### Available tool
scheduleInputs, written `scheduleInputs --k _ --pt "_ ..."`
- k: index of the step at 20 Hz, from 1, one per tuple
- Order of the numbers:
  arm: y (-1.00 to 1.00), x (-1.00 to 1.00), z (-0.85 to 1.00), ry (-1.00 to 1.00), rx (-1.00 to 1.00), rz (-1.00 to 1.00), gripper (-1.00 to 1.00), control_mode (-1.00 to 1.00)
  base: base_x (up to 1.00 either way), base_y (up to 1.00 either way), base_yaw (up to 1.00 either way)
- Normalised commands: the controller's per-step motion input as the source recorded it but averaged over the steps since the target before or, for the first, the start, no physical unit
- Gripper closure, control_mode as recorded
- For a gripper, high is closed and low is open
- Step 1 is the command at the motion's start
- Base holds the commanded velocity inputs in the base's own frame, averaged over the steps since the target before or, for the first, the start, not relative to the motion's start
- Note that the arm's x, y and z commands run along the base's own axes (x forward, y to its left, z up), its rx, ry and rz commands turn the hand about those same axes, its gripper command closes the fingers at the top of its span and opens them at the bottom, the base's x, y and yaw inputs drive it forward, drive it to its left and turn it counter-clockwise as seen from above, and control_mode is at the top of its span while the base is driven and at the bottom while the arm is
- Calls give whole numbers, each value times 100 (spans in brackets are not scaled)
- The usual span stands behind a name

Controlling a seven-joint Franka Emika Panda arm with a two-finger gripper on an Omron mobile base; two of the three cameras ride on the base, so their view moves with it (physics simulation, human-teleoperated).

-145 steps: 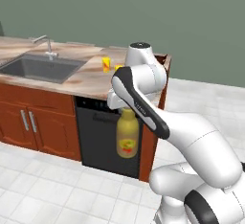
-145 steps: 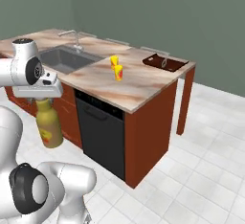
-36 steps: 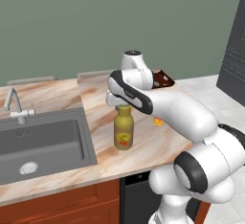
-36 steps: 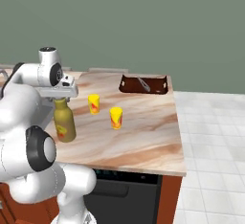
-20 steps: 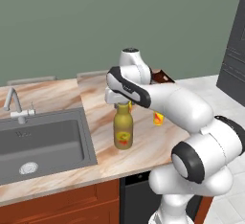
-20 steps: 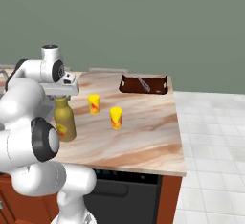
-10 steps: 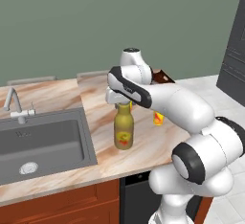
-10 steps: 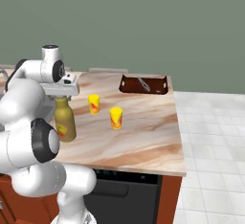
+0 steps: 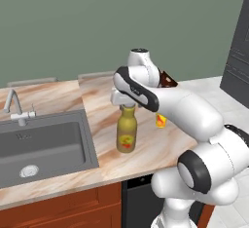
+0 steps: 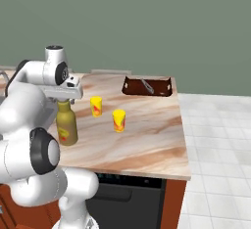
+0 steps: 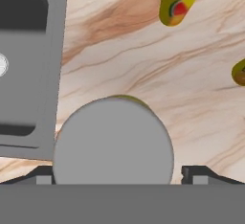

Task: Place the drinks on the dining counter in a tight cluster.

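- Left base view: the olive-yellow bottle [image 9: 126, 133] stands upright on the marbled worktop [image 9: 104, 117], just beside the right edge of the dark sink [image 9: 44, 144]. The gripper [image 9: 127, 106] sits over the bottle's cap. I judge the step in hand to be the release of this first drink. A yellow cup [image 9: 161, 120] shows partly behind the forearm.
- Right base view: the bottle [image 10: 66, 124] rests near the worktop's [image 10: 147, 140] near-left part, with the gripper [image 10: 65, 100] at its neck. Two yellow cups [image 10: 96, 106] [image 10: 118, 120] stand near it to the right; a dark tray [image 10: 147, 87] lies well apart at the back.
- Hand view: the grey cap [image 11: 113, 141] sits between the two finger tips [image 11: 193, 174], which stand wide apart and clear of it, so the jaws are apart and hold nothing.
- Next, as I judge it: lift straight up clear of the cap without tipping the bottle, then go for another drink and set it close against this one.
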Motion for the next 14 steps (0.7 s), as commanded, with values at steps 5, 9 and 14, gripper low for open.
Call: scheduleInputs --k 5,9,14 --pt "-2 -7 15 0 3 -5 -100 -100 0 0 0" --pt "0 -12 14 0 1 -6 -100 -100 0 0 0" --pt "0 -23 10 0 0 -6 -100 -100 0 0 0"
